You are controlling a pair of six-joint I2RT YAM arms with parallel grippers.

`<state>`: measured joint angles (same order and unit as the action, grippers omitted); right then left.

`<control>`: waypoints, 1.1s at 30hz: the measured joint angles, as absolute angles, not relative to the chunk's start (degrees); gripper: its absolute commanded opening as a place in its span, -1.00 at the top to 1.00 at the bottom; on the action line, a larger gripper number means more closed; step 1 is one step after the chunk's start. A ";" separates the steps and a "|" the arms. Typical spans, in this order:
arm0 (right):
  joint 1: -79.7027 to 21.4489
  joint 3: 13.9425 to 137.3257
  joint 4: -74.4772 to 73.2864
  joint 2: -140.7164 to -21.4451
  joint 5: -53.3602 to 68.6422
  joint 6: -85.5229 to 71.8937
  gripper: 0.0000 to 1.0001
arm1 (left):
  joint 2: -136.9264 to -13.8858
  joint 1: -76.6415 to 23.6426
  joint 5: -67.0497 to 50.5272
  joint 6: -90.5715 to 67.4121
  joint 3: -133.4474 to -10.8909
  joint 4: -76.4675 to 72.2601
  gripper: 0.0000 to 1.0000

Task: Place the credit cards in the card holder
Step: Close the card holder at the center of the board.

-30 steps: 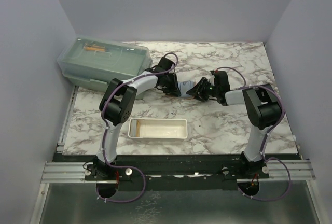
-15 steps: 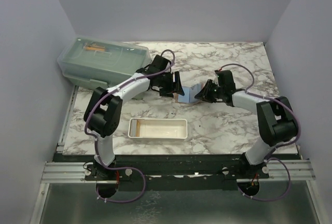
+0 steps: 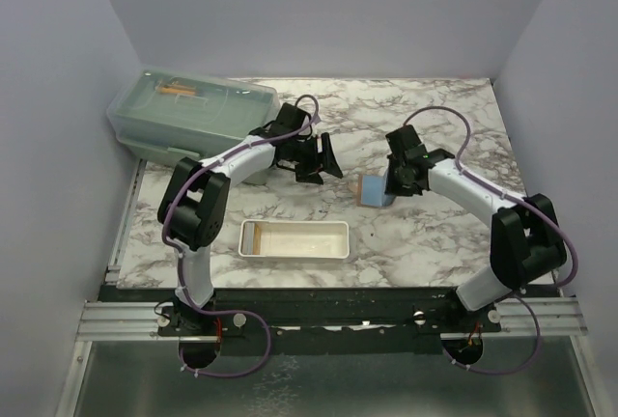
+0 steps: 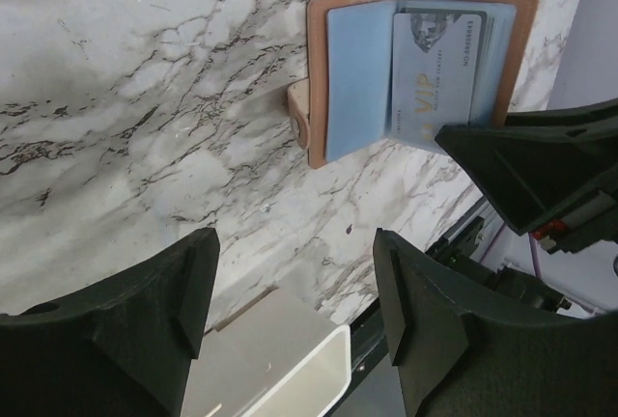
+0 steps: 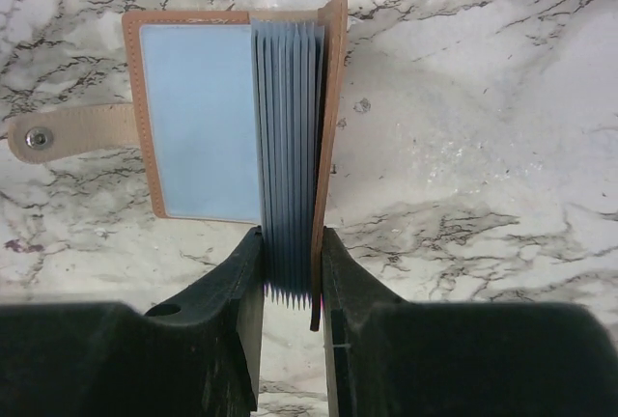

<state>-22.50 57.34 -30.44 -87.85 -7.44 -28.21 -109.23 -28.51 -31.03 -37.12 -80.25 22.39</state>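
Open card holder (image 5: 198, 118): tan-brown cover, blue-grey sleeves standing fanned. The sleeve stack and one cover sit clamped between the right gripper's fingers (image 5: 241, 282), the snap strap pointing away. Blue-grey credit card (image 4: 435, 69), marked VIP, lies in the sleeves.

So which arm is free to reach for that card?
Probably left. The left gripper is open, empty, facing the card inside the holder. The right gripper is busy, shut on the holder.

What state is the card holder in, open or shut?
Open. One cover of the card holder lies flat, blue sleeve showing; the right end effector pinches the other cover and sleeves.
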 measured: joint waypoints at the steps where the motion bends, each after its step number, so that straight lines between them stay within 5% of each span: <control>1: -23.70 59.13 -32.27 -89.01 -9.45 -28.32 0.48 | -110.02 -28.67 -31.55 -37.47 -80.25 22.06 -0.41; 9: -30.72 68.27 -41.45 -97.93 -20.01 -29.69 0.31 | -113.75 -30.00 -32.56 -39.20 -80.90 20.91 -0.31; 15: -35.48 73.71 -46.33 -103.90 -25.67 -32.10 -0.12 | -113.80 -30.13 -32.53 -39.18 -80.90 20.38 -0.28; 22: -37.17 74.70 -44.49 -104.07 -21.93 -32.49 -0.34 | -113.78 -29.21 -32.53 -38.52 -79.90 19.66 -0.27; 33: -36.56 68.90 -32.82 -97.71 -12.34 -32.23 -0.33 | -113.78 -28.69 -35.35 -38.30 -78.17 17.85 -0.27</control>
<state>-36.56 68.90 -32.82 -97.71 -12.34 -32.23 -113.78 -28.69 -35.35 -38.30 -78.17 17.85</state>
